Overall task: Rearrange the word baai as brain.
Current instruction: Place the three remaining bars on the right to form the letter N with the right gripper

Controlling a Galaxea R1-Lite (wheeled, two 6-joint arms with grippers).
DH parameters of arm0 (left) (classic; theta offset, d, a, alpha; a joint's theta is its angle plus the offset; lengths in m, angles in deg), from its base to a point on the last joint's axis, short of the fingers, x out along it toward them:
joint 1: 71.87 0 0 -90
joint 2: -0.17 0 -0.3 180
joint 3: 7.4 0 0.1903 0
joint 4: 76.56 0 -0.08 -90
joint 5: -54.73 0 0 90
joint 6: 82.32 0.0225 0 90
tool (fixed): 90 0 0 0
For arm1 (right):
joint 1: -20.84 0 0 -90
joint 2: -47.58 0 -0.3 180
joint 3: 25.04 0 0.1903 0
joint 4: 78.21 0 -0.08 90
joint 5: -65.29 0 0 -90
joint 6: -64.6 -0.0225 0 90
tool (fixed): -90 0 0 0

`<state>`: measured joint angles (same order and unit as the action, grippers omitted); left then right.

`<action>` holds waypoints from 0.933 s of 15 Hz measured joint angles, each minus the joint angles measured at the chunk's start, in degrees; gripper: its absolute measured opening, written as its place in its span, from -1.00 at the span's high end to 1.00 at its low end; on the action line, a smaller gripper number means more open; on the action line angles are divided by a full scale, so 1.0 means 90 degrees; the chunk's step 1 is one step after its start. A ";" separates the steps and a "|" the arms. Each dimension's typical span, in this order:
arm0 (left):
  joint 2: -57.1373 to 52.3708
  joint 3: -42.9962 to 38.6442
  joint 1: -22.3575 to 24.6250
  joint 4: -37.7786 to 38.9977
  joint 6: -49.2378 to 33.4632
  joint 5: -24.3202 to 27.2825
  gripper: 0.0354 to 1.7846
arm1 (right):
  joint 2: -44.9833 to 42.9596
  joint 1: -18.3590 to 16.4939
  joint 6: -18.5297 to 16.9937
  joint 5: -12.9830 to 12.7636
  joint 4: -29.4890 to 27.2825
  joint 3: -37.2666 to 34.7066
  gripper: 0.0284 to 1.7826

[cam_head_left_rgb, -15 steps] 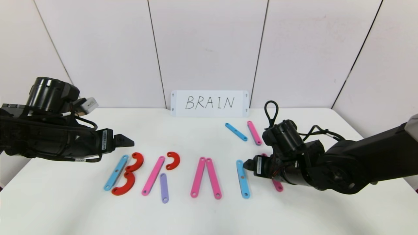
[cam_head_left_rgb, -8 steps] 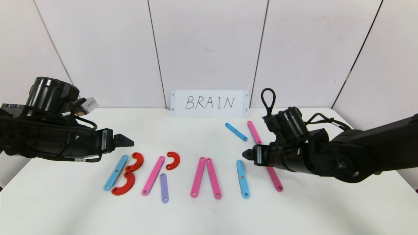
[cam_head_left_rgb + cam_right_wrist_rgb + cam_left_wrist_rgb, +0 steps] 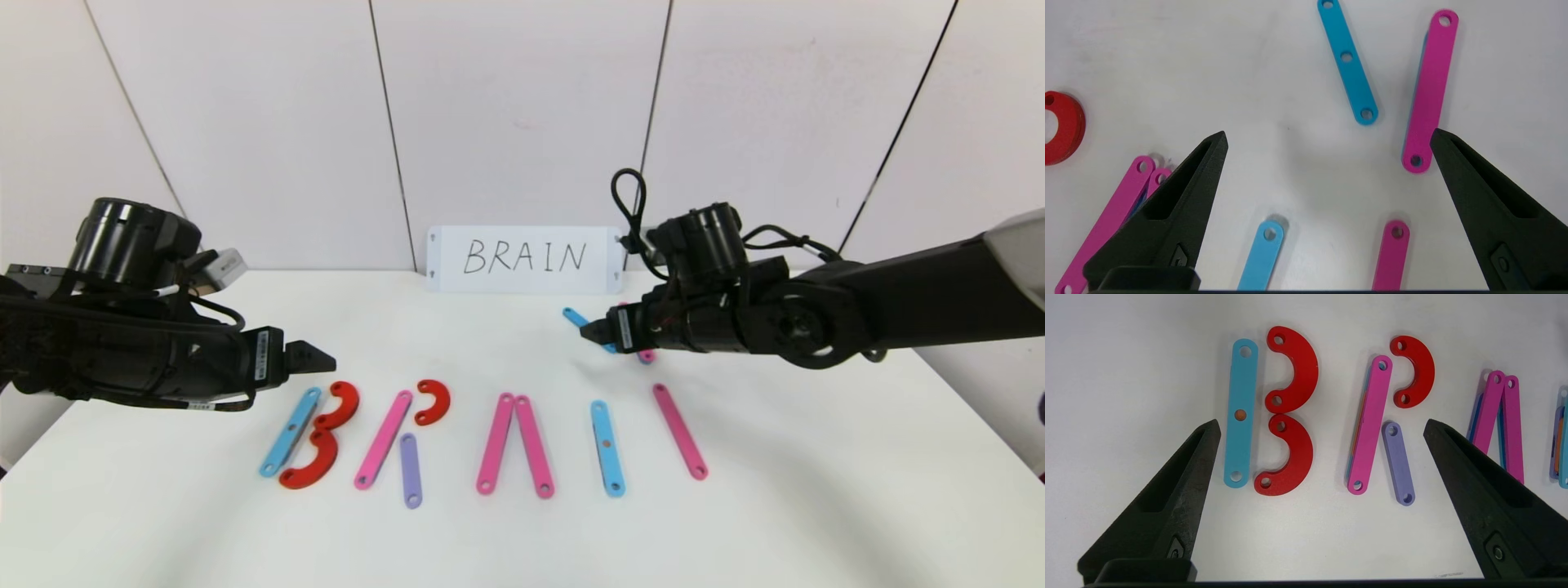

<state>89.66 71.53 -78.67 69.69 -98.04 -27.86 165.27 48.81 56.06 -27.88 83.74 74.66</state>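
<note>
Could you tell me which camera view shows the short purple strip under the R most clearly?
The left wrist view: the purple strip lies whole and close, both end holes visible, between the open left gripper's fingers. The head view shows it whole but farther away. The right wrist view does not show it.

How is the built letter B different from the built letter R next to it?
The B has a light-blue upright strip; the R has a pink one. The B carries two red arcs stacked beside its strip, the R only one, at the top. The R also has a short purple strip as its slanted leg; the B has none. Both lie flat on the white table, made of holed plastic pieces.
</note>
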 joint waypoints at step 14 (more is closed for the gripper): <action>-0.0009 -0.0049 -0.0005 0.0000 0.0061 0.0009 -0.95 | 0.1911 -0.0098 0.0408 0.0129 -0.0264 0.1910 -0.95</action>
<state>89.57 71.09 -78.72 69.69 -97.49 -27.77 182.47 47.93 59.72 -26.73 81.36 91.85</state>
